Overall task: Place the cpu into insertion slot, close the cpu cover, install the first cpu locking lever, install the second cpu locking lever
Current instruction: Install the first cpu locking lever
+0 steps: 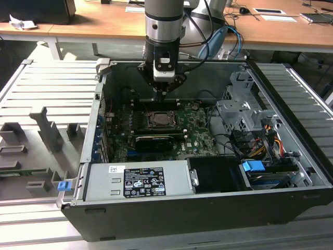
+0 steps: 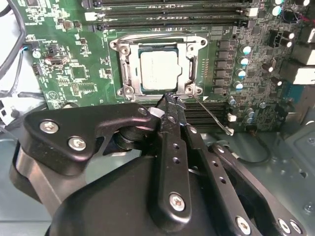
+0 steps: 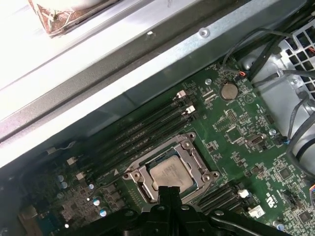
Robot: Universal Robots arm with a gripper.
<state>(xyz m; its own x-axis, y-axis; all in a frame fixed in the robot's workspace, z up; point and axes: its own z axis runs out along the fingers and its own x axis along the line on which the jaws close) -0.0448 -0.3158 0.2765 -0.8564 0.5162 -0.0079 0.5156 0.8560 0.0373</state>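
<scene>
- My gripper is pinched narrow, holding nothing, its tips at the near edge of the cpu cover.
- The cpu lies seated in the insertion slot, cover down around it.
- A thin locking lever slants away just beside my tips.

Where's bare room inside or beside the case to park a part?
Bare: the ribbed grey table on the exterior view's left of the case, and the power supply's flat lid. Crowded: the motherboard around the cpu, where the tool sits, and the cabled drive cage.
</scene>
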